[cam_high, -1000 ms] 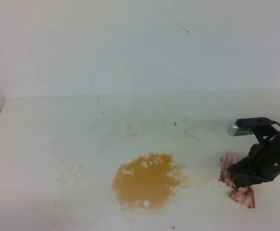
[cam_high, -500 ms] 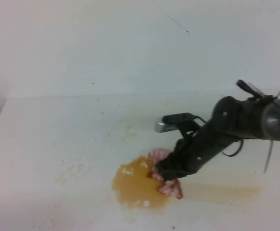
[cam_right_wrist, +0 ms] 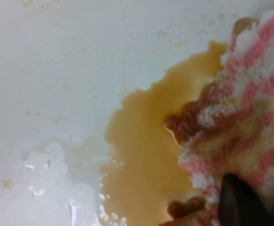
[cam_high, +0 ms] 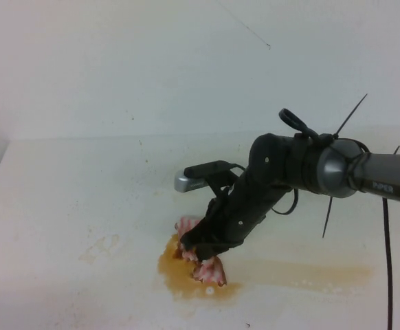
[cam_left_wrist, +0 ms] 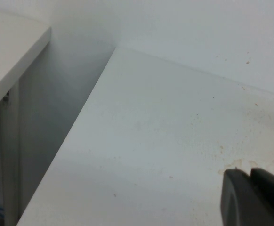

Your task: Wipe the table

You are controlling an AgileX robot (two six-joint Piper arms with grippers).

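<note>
- As the right tool (cam_high: 200,253) sweeps left across the desk (cam_high: 62,206), clenched on the striped cloth (cam_high: 210,271), it reaches the brown puddle (cam_high: 176,271).
- The puddle is smaller, and a tan smear (cam_high: 310,273) trails rightward; more passes seem needed.
- The cloth is nubbly pink-and-white terry, soaking brown; the liquid is glossy.
- Left tool (cam_left_wrist: 254,197), tips together, idles near the desk's edge.

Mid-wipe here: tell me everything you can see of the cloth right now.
The cloth is a small pink-and-white striped terry rag, bunched up rather than flat. The right pincer is shut on it and presses it onto the table, in the brown spill. Its edge in the liquid looks soaked and stained brown. The left pincer, shut, is away from it, near a table edge, not touching it.
</note>
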